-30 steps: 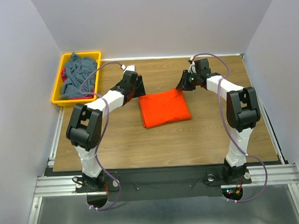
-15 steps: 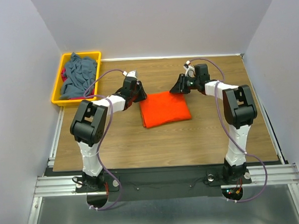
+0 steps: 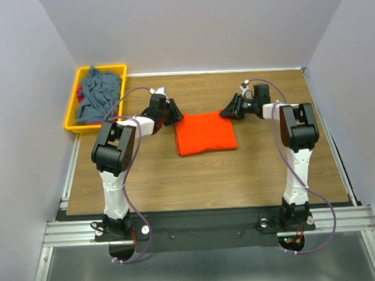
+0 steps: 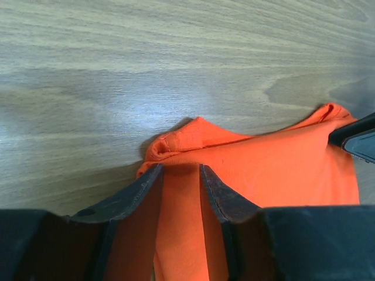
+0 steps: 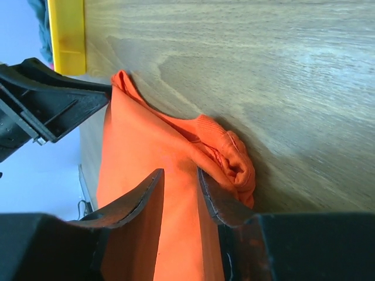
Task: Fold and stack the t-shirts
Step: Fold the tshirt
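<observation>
Left gripper: jaws drawn narrow with a strip of orange cloth between the pads, so I read it as part open at the shirt's corner, not pinching it. It sits low on the table.
Right gripper: the same picture, with the jaws close together on a ridge of the same cloth and a bunched lump of hem just past the fingertips.
Orange t-shirt: lies folded to a rough rectangle at mid-table. The left gripper is at its 11 o'clock corner and the right at its 1 o'clock corner, as seen from above.
Other t-shirts: the grey-blue t-shirt is heaped in the yellow bin, about 10 o'clock from the orange one and well apart from it. A sliver of red cloth shows at the bin's left side.
Handling, judged: light, limp knit with no stiffness of its own. It will sag between two held points and drag on the wood rather than slide clean. The layers can slip apart, so a pinch that catches only the top ply would open the fold.
Where to hold, judged: at the two far corners, deep enough to take in every layer. The bunching at the right corner suggests that a hold there may be uneven.
Step, judged: mid-fold on the first shirt, and nothing is stacked yet.
Risk, judged: unequal pull from the two arms would skew the rectangle.
</observation>
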Controlling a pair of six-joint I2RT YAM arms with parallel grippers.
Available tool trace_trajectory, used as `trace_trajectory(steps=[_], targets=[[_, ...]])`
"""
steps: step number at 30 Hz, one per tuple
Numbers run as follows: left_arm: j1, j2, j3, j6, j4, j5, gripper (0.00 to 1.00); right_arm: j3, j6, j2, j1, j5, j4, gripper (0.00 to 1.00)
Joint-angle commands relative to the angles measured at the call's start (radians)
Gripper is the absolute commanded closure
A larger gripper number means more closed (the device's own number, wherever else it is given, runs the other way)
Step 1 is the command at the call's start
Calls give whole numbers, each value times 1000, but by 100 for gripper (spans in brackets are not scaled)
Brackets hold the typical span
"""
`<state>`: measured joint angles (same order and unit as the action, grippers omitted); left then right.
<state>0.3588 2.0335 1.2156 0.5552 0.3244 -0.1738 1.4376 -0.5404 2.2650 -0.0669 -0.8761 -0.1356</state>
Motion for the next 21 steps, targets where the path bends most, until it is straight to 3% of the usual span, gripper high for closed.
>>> trace_trajectory(steps=[1,2,6,11,16,21], targets=[[-12,-45,45,-18,-38,10,47,-15,-19,-99,9,20,-21,62],[-12,-64,42,-9,-38,16,39,-26,-30,-122,9,17,-19,62],[0,-185,3,18,-68,34,29,-101,-50,-255,-1,-4,-19,58],[46,-413,-129,78,-165,62,27,-265,-52,-415,-43,-26,-19,56],[123,-529,-267,123,-170,49,42,-393,-32,-489,-77,-41,-22,57],[167,-491,-390,176,-122,19,61,-491,14,-463,-94,-64,-30,59]])
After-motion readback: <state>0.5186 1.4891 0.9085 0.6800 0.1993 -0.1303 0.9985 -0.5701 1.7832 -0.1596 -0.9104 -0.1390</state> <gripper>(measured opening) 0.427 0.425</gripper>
